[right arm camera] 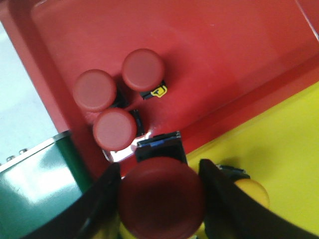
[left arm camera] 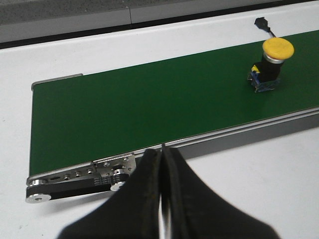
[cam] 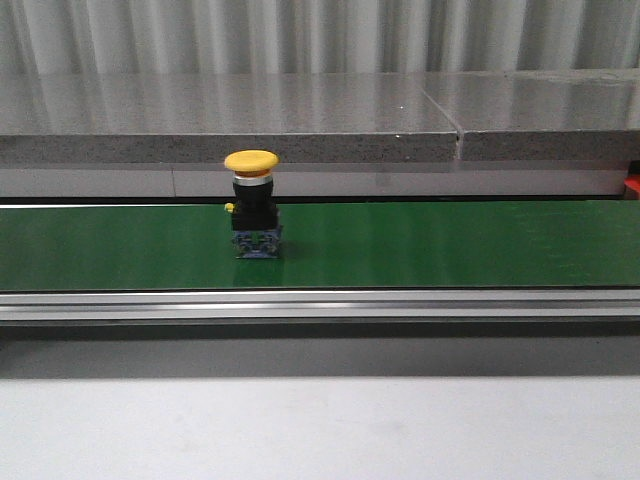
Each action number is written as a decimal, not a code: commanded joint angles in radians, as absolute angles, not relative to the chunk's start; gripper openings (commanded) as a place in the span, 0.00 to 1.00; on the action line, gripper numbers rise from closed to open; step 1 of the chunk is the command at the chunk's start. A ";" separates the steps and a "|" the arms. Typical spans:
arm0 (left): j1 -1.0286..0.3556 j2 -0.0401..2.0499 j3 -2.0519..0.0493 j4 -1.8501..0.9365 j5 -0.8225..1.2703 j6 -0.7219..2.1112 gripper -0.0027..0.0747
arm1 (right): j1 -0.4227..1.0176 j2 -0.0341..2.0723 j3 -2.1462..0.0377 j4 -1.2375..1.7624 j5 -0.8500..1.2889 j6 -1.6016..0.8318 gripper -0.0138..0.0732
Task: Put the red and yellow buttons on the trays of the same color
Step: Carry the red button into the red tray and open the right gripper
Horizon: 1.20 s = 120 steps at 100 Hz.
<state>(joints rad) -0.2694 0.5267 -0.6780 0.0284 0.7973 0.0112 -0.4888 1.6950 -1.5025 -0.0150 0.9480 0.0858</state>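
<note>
Right gripper (right arm camera: pixel 160 199) clamped a red button (right arm camera: pixel 162 196) above the trays; left gripper (left arm camera: pixel 160 199) was shut and empty.

A yellow button (cam: pixel 251 203) stood upright on the green conveyor belt (cam: pixel 450 245), well apart from the left gripper. Three red buttons (right arm camera: pixel 117 102) sat clustered, touching, in the red tray (right arm camera: pixel 224 55). Beside it lay the yellow tray (right arm camera: pixel 284 159), cut off at the frame edge; a yellow button there (right arm camera: pixel 253 193) was half hidden behind a finger. The held button's lower part showed just beyond its red cap.
</note>
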 commanded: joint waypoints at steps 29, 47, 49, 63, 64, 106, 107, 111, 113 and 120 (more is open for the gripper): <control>-0.276 0.531 -0.705 0.020 0.730 0.000 0.01 | -0.494 1.721 -1.532 -0.035 0.825 0.083 0.33; -0.276 0.531 -0.705 0.020 0.730 0.000 0.01 | -0.494 1.772 -1.532 -0.035 0.814 0.083 0.33; -0.276 0.531 -0.705 0.020 0.730 0.000 0.01 | -0.494 1.775 -1.532 -0.034 0.811 0.083 0.33; -0.276 0.531 -0.705 0.020 0.730 0.000 0.01 | -0.494 1.800 -1.532 -0.034 0.801 0.083 0.33; -0.276 0.531 -0.705 0.020 0.730 0.000 0.01 | -0.494 1.802 -1.532 -0.034 0.799 0.083 0.33; -0.276 0.531 -0.705 0.020 0.730 0.000 0.01 | -0.494 1.841 -1.532 -0.034 0.759 0.083 0.33; -0.276 0.531 -0.705 0.020 0.730 0.000 0.01 | -0.494 1.841 -1.532 -0.034 0.756 0.083 0.33; -0.276 0.531 -0.705 0.020 0.730 0.000 0.01 | -0.494 1.841 -1.532 -0.034 0.750 0.083 0.33; -0.276 0.531 -0.705 0.020 0.730 0.000 0.01 | -0.494 1.841 -1.532 -0.034 0.748 0.083 0.33; -0.276 0.531 -0.705 0.020 0.730 0.000 0.01 | -0.494 1.843 -1.532 -0.034 0.747 0.083 0.33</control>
<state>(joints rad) -0.2694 0.5267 -0.6780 0.0284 0.7973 0.0112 -0.4888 1.8878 -1.5025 -0.0240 0.7953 0.0898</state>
